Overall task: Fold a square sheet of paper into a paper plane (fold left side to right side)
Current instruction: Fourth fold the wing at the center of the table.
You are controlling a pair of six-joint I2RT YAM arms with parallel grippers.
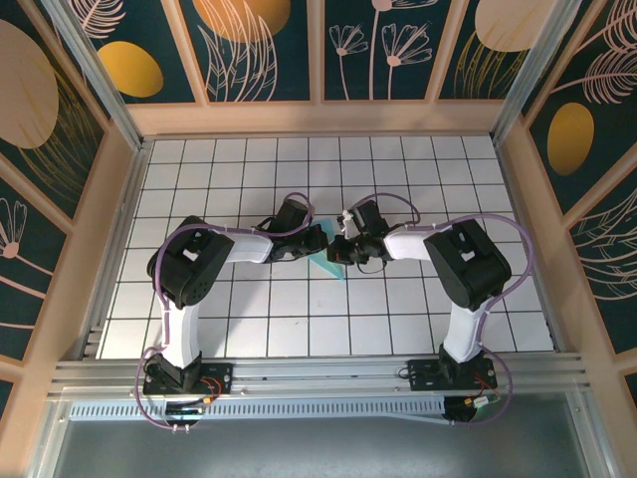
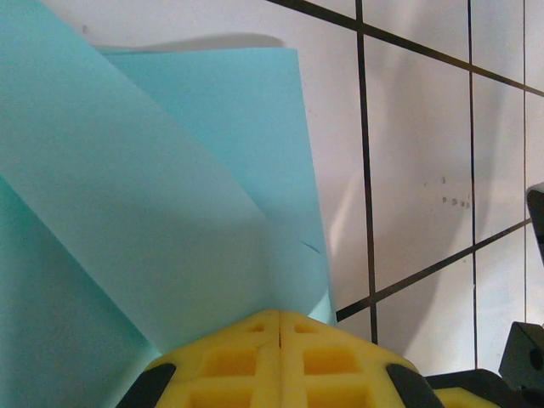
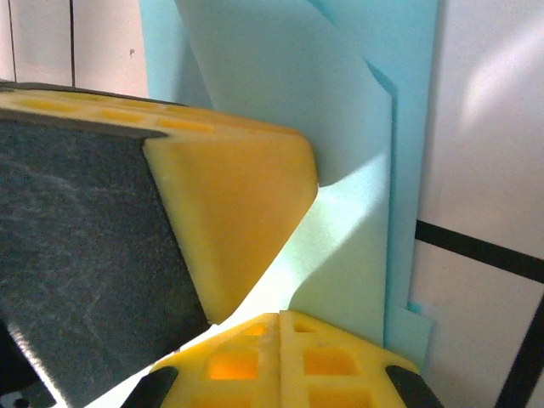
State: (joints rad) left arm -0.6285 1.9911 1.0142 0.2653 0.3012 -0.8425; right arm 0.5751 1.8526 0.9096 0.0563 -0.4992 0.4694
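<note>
1. The left gripper (image 2: 280,330): fingers clenched together, tips at the paper sheet (image 2: 170,170); whether a ply is pinched cannot be told.
2. The right gripper (image 3: 280,327): likewise clenched, over the folded layers, just beside its partner.
3. Sheet: partly folded, midway between the left and right edges of the table (image 1: 398,324).
4. Risk: the raised flap may spring back or crease askew if a tip slides.
5. Pose: the left arm (image 1: 189,264) and the right arm (image 1: 463,261) bend inward, wrists meeting.

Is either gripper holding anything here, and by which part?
Both look shut on the partly folded cyan paper: left gripper pinches a lifted flap's end, right gripper its near edge.
</note>
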